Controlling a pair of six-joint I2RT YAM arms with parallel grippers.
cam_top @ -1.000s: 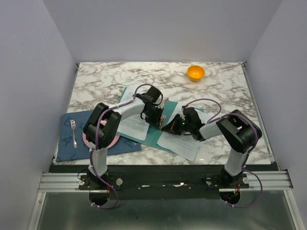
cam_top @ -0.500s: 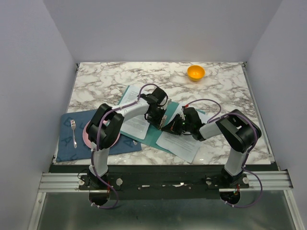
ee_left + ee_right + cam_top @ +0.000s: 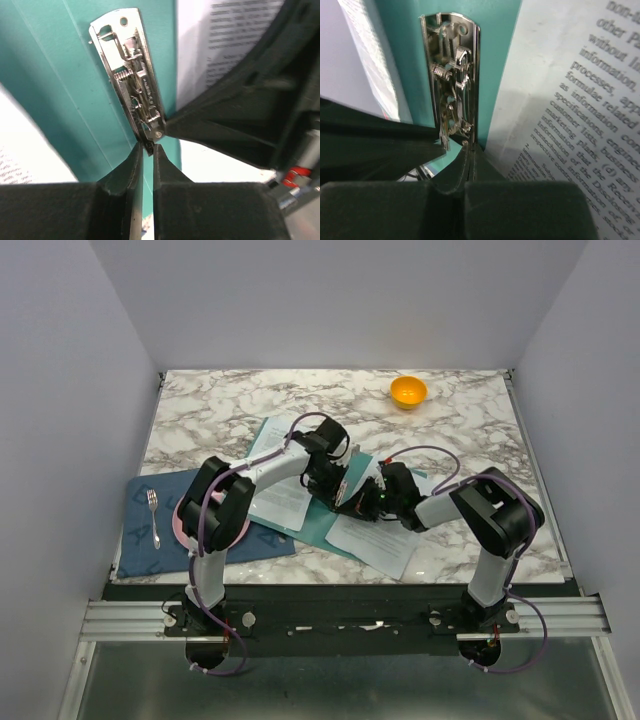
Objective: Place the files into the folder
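The teal folder (image 3: 318, 525) lies open at mid-table with files on both halves: one sheet on the left (image 3: 280, 502), one on the right (image 3: 375, 540). Both grippers meet over the metal clip on its spine. In the left wrist view, my left gripper (image 3: 148, 147) is shut on the dark lever end at the bottom of the clip (image 3: 132, 80), over the teal folder (image 3: 60, 100) and beside a printed sheet (image 3: 230, 40). My right gripper (image 3: 470, 145) is shut, with its tips against the near end of the clip (image 3: 452, 75), next to a printed sheet (image 3: 580, 100).
An orange bowl (image 3: 408, 391) stands at the back right. A dark blue placemat (image 3: 150, 525) at the left front carries a fork (image 3: 153, 515) and a pink plate (image 3: 180, 525), partly under my left arm. The two wrists nearly touch.
My left wrist has shifted slightly to the right, closer to the right gripper at the clip. The right arm has barely moved.
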